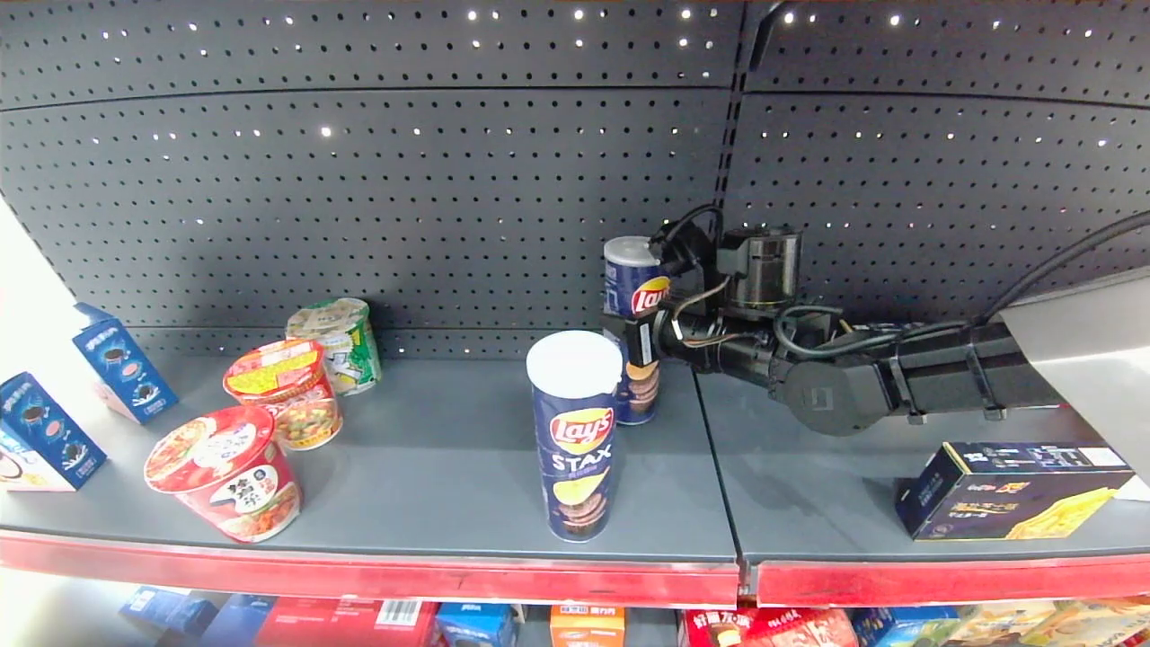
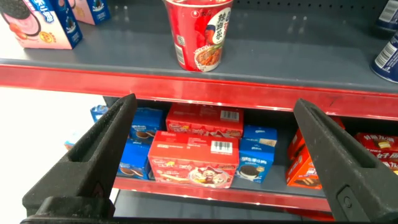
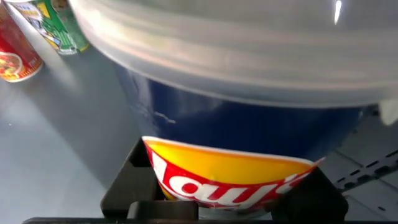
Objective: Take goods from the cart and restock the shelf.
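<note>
Blue chip can [image 1: 629,270] gripped by right claw [image 1: 643,346], mid-frame: set down upright on shelf [image 1: 431,467] behind front can [image 1: 575,431], then release gently; left claw [image 2: 214,106] gaping wide.

rear can [image 1: 629,270] — partly behind front can [image 1: 575,431] | cookie box [image 1: 45,427] — cut off
</note>
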{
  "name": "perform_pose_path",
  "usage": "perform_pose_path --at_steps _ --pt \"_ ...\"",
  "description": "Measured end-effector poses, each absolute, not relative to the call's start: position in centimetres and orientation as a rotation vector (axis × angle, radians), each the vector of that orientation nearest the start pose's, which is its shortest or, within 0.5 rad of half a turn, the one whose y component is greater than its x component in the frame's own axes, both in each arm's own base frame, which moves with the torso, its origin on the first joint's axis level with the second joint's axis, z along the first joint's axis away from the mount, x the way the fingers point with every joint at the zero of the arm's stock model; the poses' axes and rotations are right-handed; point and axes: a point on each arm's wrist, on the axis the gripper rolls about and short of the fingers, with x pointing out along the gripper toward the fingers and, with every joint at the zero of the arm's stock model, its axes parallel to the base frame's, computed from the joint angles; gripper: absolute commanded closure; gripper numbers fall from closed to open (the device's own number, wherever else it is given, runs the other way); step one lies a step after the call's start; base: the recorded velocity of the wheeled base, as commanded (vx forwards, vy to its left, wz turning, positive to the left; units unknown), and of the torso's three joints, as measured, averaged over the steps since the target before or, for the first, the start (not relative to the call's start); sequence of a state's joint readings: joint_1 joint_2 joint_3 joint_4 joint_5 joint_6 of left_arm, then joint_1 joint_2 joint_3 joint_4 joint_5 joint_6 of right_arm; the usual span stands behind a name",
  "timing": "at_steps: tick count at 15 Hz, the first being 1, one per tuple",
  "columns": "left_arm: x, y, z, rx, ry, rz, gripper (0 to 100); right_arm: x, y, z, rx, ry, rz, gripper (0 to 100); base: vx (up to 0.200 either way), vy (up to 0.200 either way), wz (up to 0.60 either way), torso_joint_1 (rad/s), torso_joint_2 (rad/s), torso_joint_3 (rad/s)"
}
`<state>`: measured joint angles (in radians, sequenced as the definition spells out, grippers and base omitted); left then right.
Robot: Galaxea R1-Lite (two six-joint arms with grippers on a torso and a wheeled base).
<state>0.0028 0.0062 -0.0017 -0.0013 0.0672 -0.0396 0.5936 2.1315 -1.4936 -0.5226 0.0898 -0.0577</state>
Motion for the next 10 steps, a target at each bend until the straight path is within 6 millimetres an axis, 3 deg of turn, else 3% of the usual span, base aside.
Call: perform_pose_path --at_steps 6,7,10 --pt "-2.25 0.14 7.62 -0.039 0.002 0.070 0 37.06 25.23 19.33 -0.090 0.107 0.685 100 0.000 0.000 0.00 0.000 0.00 0.000" --pt "-2.25 0.14 7.62 -0.039 0.002 0.070 0 37.06 25.25 19.23 -0.091 0.110 0.686 0 0.000 0.000 0.00 0.000 0.00 0.000" --pt "-2.25 0.14 7.62 -0.039 0.002 0.070 0 36.93 25.36 19.03 -0.098 0.115 0.687 0 0.000 0.000 0.00 0.000 0.00 0.000"
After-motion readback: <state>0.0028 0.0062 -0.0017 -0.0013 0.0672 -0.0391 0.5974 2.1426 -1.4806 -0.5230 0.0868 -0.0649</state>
